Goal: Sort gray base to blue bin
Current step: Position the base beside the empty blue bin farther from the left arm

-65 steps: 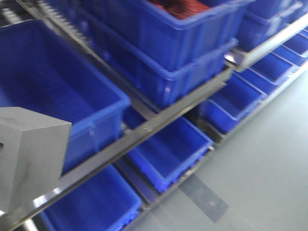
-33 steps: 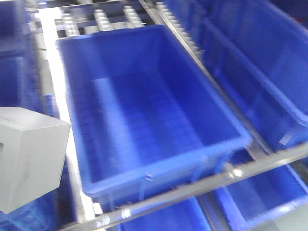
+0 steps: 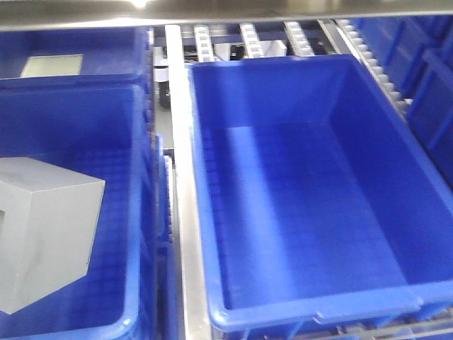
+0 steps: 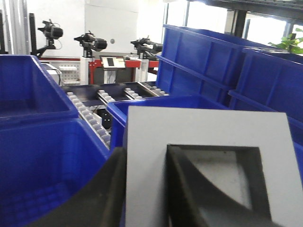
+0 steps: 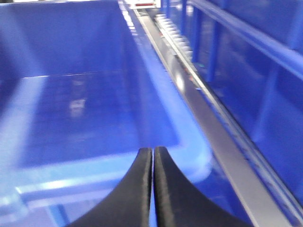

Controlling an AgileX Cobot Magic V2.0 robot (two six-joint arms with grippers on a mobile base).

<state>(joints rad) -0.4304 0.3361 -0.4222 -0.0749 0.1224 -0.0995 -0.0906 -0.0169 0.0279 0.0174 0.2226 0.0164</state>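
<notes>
The left pincer (image 4: 146, 158) pinches one wall of the gray base (image 4: 208, 127). One black finger (image 4: 108, 189) lies against the outside and the other sits inside the square recess. The base sits right at the fingertips and spreads to their right, with its recessed face turned toward the wrist.

The right pincer (image 5: 152, 155) has its tips pressed together and holds nothing. It hangs over the near rim of the blue bin (image 3: 304, 212), whose bare grid floor stretches ahead of and below it.

From the front, the base shows against a second bin (image 3: 106, 142), left of the metal rail (image 3: 180, 177) that separates the two bins; whether it is above that bin or nearer cannot be told.

Beyond the left pincer run rows of rollers (image 4: 90, 118), with tall stacked bins (image 4: 203, 61) to its right. Farthest off are black camera stands (image 4: 92, 42) and a white wall (image 4: 113, 19).
</notes>
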